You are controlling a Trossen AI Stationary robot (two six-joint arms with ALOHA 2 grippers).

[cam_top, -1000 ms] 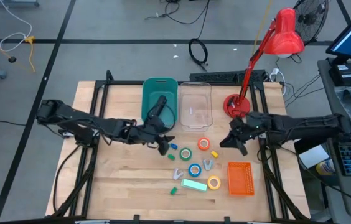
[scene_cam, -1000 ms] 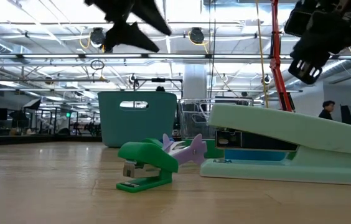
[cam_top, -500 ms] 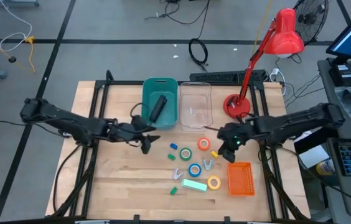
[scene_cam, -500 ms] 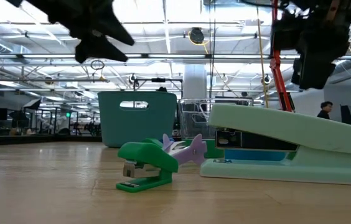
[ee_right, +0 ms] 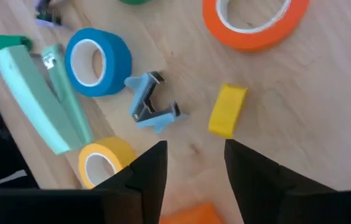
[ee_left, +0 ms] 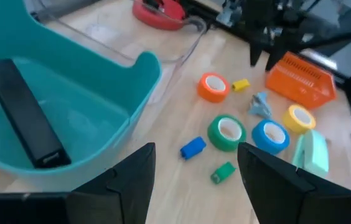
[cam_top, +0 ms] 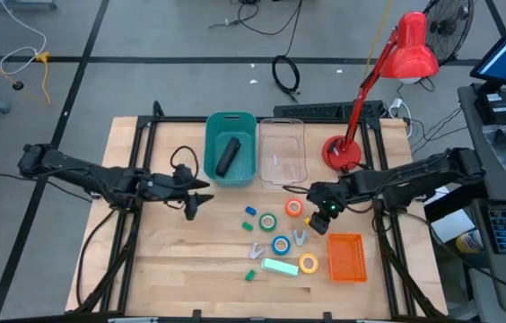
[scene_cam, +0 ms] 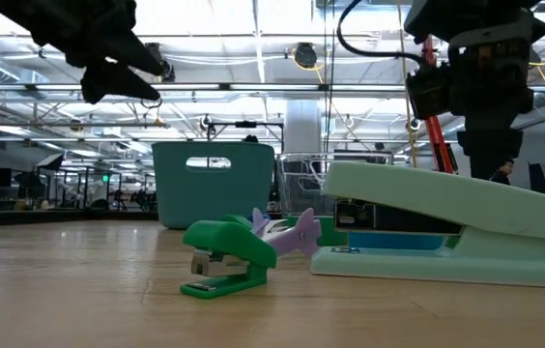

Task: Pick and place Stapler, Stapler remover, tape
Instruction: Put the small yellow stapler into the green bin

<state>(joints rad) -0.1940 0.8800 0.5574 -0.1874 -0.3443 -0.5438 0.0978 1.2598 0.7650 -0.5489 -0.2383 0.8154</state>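
Observation:
The black stapler [cam_top: 226, 155] lies flat on the floor of the teal bin [cam_top: 212, 170] and also shows in the left wrist view [ee_left: 23, 112]. The orange tape [cam_top: 294, 208], green tape [cam_top: 267, 221], blue tape [cam_top: 280, 244] and yellow tape [cam_top: 309, 264] lie flat on the table. A blue-grey staple remover [ee_right: 154, 109] lies between them, and a lilac one [cam_top: 256, 249] lies farther left. My left gripper [cam_top: 195, 205] hovers open, left of the bin's near end. My right gripper [cam_top: 320, 215] hovers open over a small yellow stapler [ee_right: 227, 118], beside the orange tape [ee_right: 256, 18].
A clear tray [cam_top: 282, 152] stands right of the teal bin. An orange basket [cam_top: 346, 257] sits near the right side, and a red lamp's base [cam_top: 340, 152] stands at the far right. A mint stapler [cam_top: 280, 266] and small green [cam_top: 251, 275] and blue [cam_top: 251, 212] staplers lie among the rolls.
My left gripper has drawn back from beside the bin toward the table's left edge, empty. My right gripper has moved toward the table's left and a little nearer, ending over the small yellow stapler by the orange tape. The objects on the table have stayed put.

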